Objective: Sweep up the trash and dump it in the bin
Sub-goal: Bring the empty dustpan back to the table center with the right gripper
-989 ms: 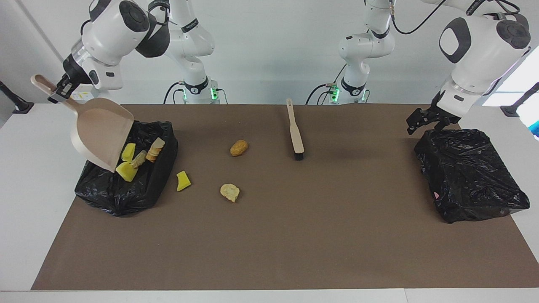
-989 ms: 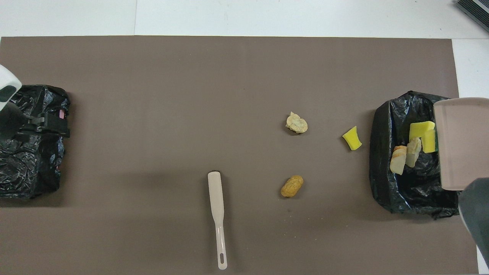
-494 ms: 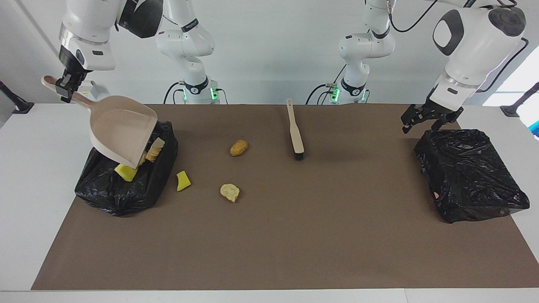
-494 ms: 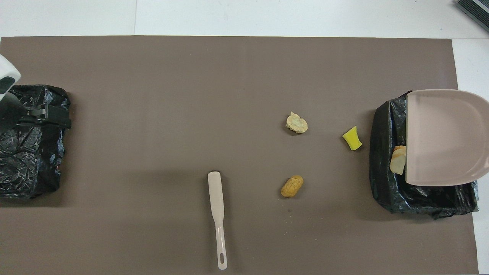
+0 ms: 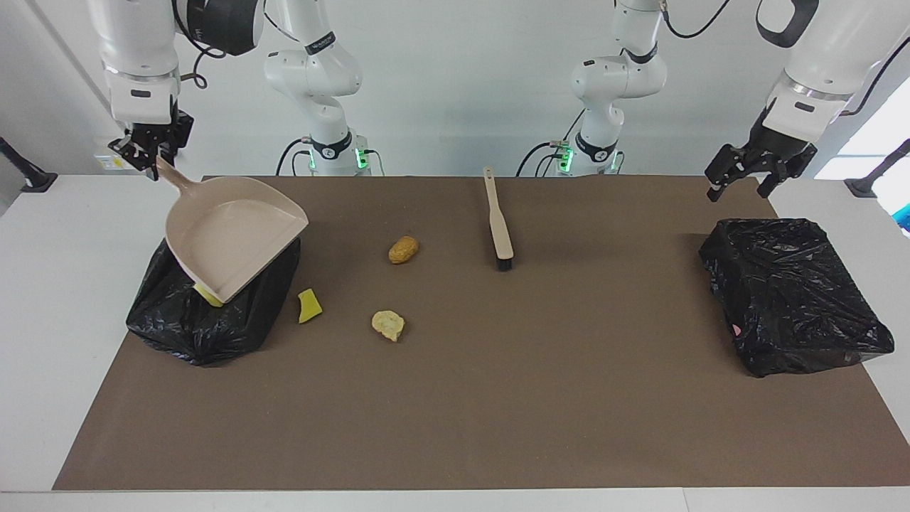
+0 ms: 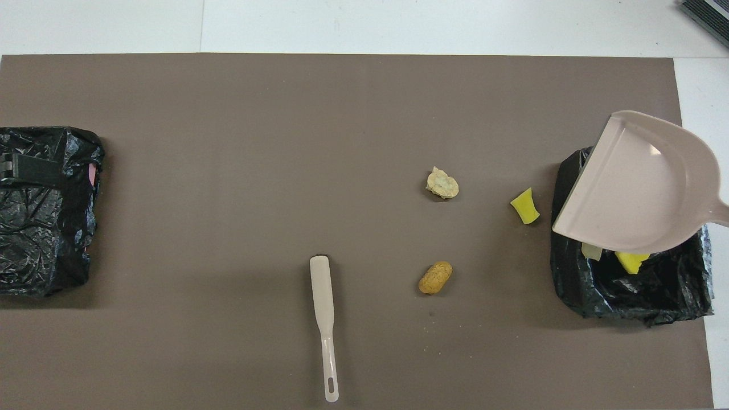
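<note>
1. Brown matting [image 5: 498, 398] is covering the white table in front of me, with a black-lined bin [image 5: 206, 320] sitting at the right arm's end and a second black bag [image 5: 796, 291] at the left arm's end
2. My right gripper [image 5: 151, 165] is clamping the dustpan [image 5: 227, 235] by its handle, holding it raised over the bin
3. Yellow trash [image 6: 629, 261] is lying in the bin under the pan
4. Three scraps are resting on the mat: a yellow chunk [image 5: 308, 306] just beside the bin, a pale lump [image 5: 388, 324], a brown lump [image 5: 403, 249]
5. My left gripper [image 5: 739, 181] is hanging with fingers spread, holding nothing, above the mat near the second bag
6. I am seeing the brush [image 5: 499, 227] lying untouched near the robots

Right claw [image 5: 147, 161] holding dustpan [image 5: 231, 235] over bin [image 5: 192, 327]
</note>
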Robot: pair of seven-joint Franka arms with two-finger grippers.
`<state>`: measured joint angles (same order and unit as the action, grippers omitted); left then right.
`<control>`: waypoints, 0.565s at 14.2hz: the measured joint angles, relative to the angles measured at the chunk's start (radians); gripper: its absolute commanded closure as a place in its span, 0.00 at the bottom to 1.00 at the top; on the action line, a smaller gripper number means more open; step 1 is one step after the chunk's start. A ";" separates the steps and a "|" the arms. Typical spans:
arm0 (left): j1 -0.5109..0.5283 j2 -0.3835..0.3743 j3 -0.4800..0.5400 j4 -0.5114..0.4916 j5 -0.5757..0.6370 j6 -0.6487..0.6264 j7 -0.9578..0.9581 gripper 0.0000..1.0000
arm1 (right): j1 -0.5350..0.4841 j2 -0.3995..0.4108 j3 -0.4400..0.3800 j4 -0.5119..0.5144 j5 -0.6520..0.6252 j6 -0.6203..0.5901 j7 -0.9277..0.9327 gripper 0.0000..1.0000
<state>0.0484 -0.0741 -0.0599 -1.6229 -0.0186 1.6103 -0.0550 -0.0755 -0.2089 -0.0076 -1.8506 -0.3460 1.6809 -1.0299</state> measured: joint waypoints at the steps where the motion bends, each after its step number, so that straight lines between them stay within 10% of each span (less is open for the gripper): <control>1: 0.000 -0.015 -0.003 0.002 0.000 -0.021 0.000 0.00 | 0.020 0.000 0.005 -0.003 0.019 -0.007 0.098 1.00; 8: -0.001 -0.069 -0.014 -0.002 0.000 -0.055 0.000 0.00 | 0.172 0.046 0.013 -0.011 0.206 -0.030 0.659 1.00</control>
<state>0.0477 -0.1433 -0.0743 -1.6251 -0.0186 1.5551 -0.0550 0.0966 -0.1634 0.0055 -1.8612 -0.1404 1.6509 -0.3708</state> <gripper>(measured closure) 0.000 0.687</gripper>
